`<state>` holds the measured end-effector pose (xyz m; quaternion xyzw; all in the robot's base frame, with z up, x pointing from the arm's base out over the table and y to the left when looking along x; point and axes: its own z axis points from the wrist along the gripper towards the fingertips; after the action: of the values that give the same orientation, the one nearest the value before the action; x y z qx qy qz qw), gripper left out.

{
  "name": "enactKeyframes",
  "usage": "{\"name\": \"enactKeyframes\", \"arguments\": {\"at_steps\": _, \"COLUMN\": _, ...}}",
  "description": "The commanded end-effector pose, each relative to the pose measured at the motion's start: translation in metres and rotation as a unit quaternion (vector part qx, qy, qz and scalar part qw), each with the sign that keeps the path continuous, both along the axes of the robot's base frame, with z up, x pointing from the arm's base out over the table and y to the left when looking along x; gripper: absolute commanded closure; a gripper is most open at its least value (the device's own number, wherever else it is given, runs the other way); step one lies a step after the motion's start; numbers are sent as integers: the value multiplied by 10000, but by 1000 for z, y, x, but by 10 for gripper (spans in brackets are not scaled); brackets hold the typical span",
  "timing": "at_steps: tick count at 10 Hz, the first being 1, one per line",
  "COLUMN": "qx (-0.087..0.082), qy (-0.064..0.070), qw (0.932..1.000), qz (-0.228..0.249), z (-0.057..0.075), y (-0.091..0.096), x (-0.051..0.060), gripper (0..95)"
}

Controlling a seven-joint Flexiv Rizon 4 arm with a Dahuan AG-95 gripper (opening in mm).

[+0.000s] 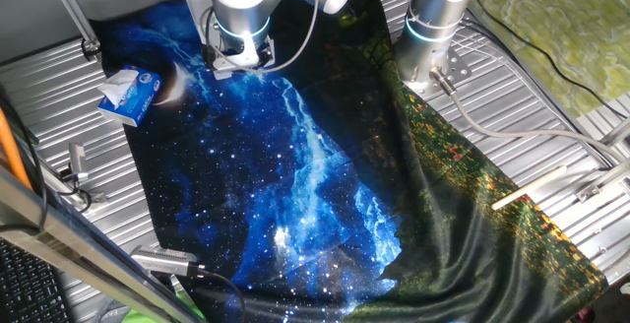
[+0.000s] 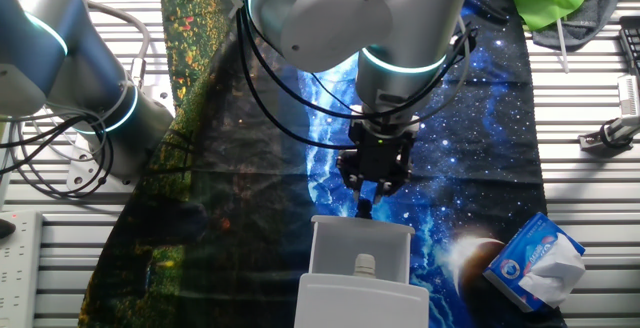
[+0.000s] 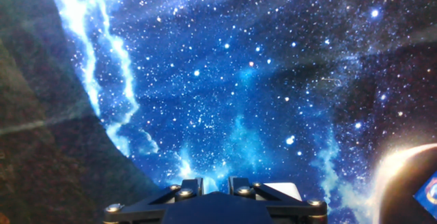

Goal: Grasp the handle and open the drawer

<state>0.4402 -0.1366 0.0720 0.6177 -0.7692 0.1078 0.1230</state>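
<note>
Star-print cloth [image 2: 480, 118] under arm; tool [image 2: 365, 208] pointing down, fingers slightly apart, just above drawer [image 2: 360, 253].

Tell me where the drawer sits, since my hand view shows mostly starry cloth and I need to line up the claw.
Observer: In the other fixed view the white drawer sits just in front of the claw, whose tip is at the drawer's edge nearest the arm.
Operator: Is the claw on the handle?
Observer: Yes, on the dark handle at the drawer's front. A small white knob shows further along the drawer, away from the arm, and the claw is not on it.
Operator: Anything close by that I could hit?
Observer: A blue-and-white tissue pack lies on the cloth to one side of the drawer, apart from it.
</note>
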Motion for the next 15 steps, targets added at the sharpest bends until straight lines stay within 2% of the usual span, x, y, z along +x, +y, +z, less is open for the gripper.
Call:
{"name": "enactKeyframes", "arguments": {"at_steps": 1, "qx": -5, "qy": -6, "qw": 10000, "qz": 3, "z": -1, "y": 0, "x": 1, "gripper": 570}}
{"name": "enactKeyframes", "arguments": {"at_steps": 3, "qx": -33, "qy": 2, "qw": 10000, "qz": 4, "z": 2, "y": 0, "x": 1, "gripper": 570}}
{"name": "enactKeyframes", "arguments": {"at_steps": 5, "qx": -58, "qy": 12, "qw": 10000, "qz": -30, "z": 9, "y": 0, "x": 2, "gripper": 570}}
{"name": "enactKeyframes", "arguments": {"at_steps": 6, "qx": -75, "qy": 14, "qw": 9999, "qz": -68, "z": 14, "y": 1, "x": 3, "gripper": 760}}
{"name": "enactKeyframes", "arguments": {"at_steps": 7, "qx": -93, "qy": 9, "qw": 9999, "qz": -87, "z": 16, "y": 1, "x": 4, "gripper": 760}}
{"name": "enactKeyframes", "arguments": {"at_steps": 8, "qx": -116, "qy": -6, "qw": 9998, "qz": -131, "z": 19, "y": 2, "x": 5, "gripper": 950}}
{"name": "enactKeyframes", "arguments": {"at_steps": 10, "qx": -168, "qy": -18, "qw": 9997, "qz": -193, "z": 22, "y": 2, "x": 5, "gripper": 950}}
{"name": "enactKeyframes", "arguments": {"at_steps": 13, "qx": -276, "qy": -101, "qw": 9985, "qz": -472, "z": 36, "y": 3, "x": 4, "gripper": 950}}
{"name": "enactKeyframes", "arguments": {"at_steps": 15, "qx": -171, "qy": -226, "qw": 9965, "qz": -785, "z": 43, "y": 4, "x": 5, "gripper": 950}}
